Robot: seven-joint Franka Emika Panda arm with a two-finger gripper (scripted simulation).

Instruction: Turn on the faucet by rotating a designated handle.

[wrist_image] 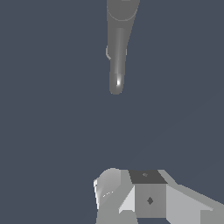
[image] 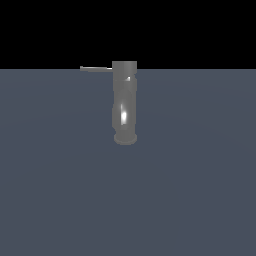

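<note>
The faucet is an upright shiny grey cylinder with a wider round base and a bright glint on its body. It stands on the flat grey-blue floor. The handle, a thin straight grey rod, sticks out level from the cylinder's top toward the exterior view's left. The gripper does not show in the exterior view. In the wrist view the faucet appears foreshortened, well away from my gripper. Only the gripper's light grey finger parts show at the frame edge, and nothing is between them. I cannot make out the handle in the wrist view.
The grey-blue floor spreads flat around the faucet, under a black background. No other objects are in view.
</note>
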